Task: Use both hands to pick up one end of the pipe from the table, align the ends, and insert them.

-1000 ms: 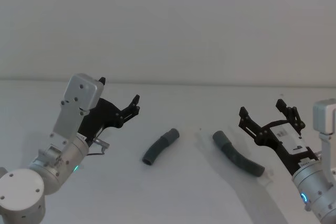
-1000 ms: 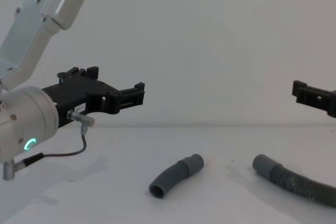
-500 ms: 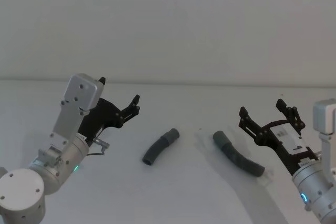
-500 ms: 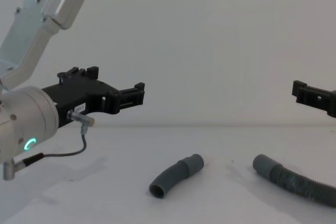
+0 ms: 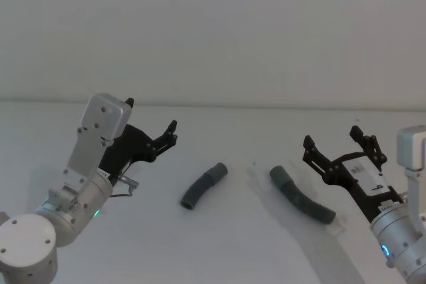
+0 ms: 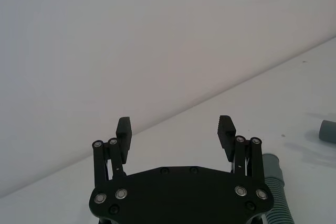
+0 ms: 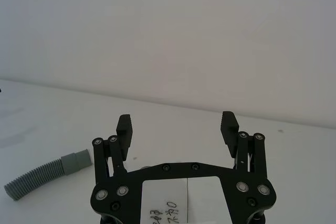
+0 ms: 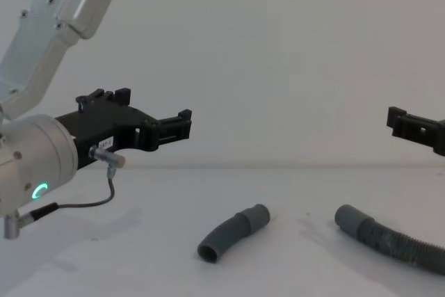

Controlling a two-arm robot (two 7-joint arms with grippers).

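I have two sets of jaws, and both are spread wide with nothing in them, raised clear of the surface (image 5: 233,247). There are two pieces of pipe, both lying flat between my left jaws and my right jaws. One is a short curved elbow (image 5: 202,186), below my left jaws and off to their right, well apart from them. The other is a longer ribbed hose (image 5: 305,199), just to the left of my right jaws and lower than them, its far end running back under my right arm. I count two cuffs that matter: the elbow's cuff (image 5: 218,171) and the hose's cuff (image 5: 279,177). They point roughly toward each other, with bare surface between them and no contact. The elbow's other end is an open mouth turned toward my body. One thin black cable (image 8: 82,204) loops from behind my left jaws down to my left wrist (image 8: 31,165), where one green ring (image 8: 39,190) glows. The surface is plain matte white and meets a pale grey wall (image 5: 213,31) beyond both jaws.
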